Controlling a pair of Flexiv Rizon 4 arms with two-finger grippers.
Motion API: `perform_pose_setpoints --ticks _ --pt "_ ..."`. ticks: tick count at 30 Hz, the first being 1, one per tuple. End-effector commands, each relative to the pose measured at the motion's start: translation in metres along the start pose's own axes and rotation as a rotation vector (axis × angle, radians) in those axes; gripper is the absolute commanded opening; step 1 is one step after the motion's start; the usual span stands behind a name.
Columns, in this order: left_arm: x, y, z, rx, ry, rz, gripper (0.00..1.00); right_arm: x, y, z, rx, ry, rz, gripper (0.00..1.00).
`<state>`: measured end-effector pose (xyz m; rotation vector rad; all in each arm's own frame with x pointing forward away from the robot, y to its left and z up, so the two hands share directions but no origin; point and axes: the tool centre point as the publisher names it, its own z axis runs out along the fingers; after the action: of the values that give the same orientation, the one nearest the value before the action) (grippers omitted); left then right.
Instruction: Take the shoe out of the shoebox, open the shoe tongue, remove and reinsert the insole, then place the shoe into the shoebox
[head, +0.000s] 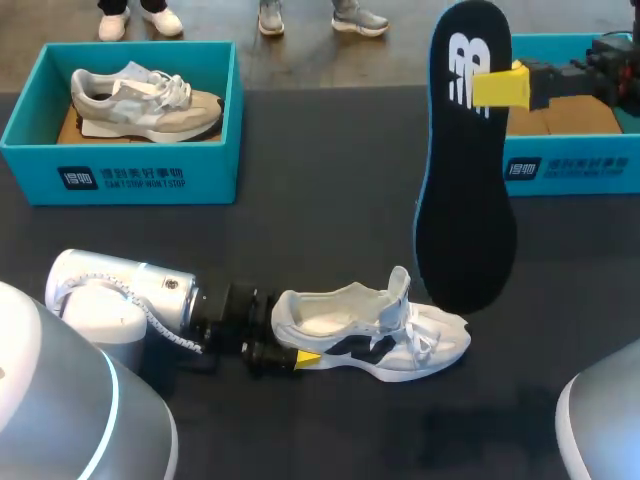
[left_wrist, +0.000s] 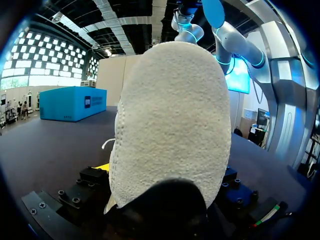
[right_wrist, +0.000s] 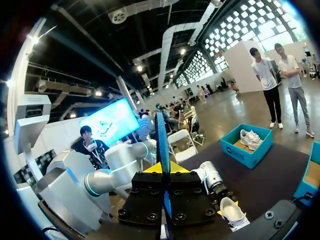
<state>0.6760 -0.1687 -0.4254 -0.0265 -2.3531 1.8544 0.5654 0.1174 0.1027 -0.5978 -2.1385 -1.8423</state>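
Head view puts the white shoe (head: 370, 335) at six o'clock on the table (head: 320, 230), its heel clenched in the left hand (head: 288, 345). At one o'clock the right hand (head: 497, 87) grasps the black insole (head: 462, 200) by its heel end, toe end hanging down near the shoe's forefoot. Thin and light, the insole probably flexes if pushed, so a heel-end hold suits feeding the toe first. The shoe's soft upper likely yields; its stiffer heel is the sounder grip.
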Motion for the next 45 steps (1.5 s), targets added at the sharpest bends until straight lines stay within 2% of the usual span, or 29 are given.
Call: perform_pose_setpoints --ticks 1,4,10,24,28,29,30,37,45 --pt "0.000 0.003 0.003 -0.001 -0.002 0.000 0.00 0.000 -0.023 -0.003 -0.051 -0.014 0.021 0.00" --pt "0.000 0.003 0.003 -0.001 -0.002 0.000 0.00 0.001 -0.030 -0.004 -0.069 -0.021 0.046 0.00" --pt "0.000 0.003 0.003 -0.001 -0.002 0.000 0.00 0.003 -0.037 -0.007 -0.049 -0.041 0.089 0.00" --pt "0.000 0.003 0.003 -0.001 -0.002 0.000 0.00 0.003 -0.037 -0.007 -0.049 -0.041 0.089 0.00" --pt "0.001 -0.006 -0.001 -0.015 0.025 0.007 0.00 0.003 -0.037 -0.007 -0.049 -0.041 0.089 0.00" --pt "0.001 -0.006 -0.002 -0.019 0.025 0.013 0.46 0.003 -0.037 -0.007 -0.049 -0.041 0.089 0.00" --pt "0.001 -0.006 -0.003 -0.019 0.025 0.009 1.00 0.003 -0.037 -0.007 -0.049 -0.041 0.089 0.00" --pt "0.001 0.002 -0.013 -0.053 0.027 0.019 1.00 0.003 -0.037 -0.007 -0.049 -0.041 0.089 0.00" --pt "0.001 0.001 -0.029 -0.057 -0.009 0.025 1.00 0.003 -0.037 -0.007 -0.049 -0.041 0.089 0.00"
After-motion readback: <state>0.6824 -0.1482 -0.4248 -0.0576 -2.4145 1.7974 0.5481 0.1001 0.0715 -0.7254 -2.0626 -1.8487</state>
